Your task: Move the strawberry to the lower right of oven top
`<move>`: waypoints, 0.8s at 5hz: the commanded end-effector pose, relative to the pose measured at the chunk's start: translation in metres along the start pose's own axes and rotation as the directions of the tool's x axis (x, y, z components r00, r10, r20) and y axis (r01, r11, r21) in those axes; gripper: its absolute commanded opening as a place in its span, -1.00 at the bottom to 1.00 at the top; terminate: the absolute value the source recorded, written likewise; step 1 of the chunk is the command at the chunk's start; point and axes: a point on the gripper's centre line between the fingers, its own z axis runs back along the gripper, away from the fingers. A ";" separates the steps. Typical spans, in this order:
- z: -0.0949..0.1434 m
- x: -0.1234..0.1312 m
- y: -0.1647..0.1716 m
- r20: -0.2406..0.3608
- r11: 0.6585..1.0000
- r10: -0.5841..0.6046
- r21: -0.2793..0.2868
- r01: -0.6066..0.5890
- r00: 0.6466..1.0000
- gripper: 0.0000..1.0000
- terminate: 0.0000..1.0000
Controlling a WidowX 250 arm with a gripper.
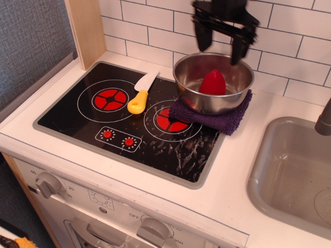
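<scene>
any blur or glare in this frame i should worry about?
observation.image view: the gripper above the steel bowl is slightly motion-smeared, fingers apart; the strawberry inside the bowl is sharp; the oven top shows whitish reflections and scuffs at its lower right, and the bowl's inner wall carries soft highlights.

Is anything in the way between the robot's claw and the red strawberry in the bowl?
Nothing visible blocks it. The gripper hangs open above the steel bowl, and the strawberry sits uncovered inside. Only the bowl's wall surrounds it, so the claw would have to come down from above.
</scene>
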 end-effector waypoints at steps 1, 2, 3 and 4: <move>-0.010 0.001 -0.002 -0.051 0.998 -0.026 0.060 0.029 0.998 1.00 -1.00; -0.018 -0.010 0.011 -0.109 0.995 -0.014 0.099 0.025 0.994 1.00 -1.00; -0.019 -0.020 0.026 -0.135 0.993 0.016 0.121 0.001 0.991 1.00 -1.00; -0.022 -0.023 0.030 -0.144 0.994 0.029 0.110 -0.013 0.989 1.00 -1.00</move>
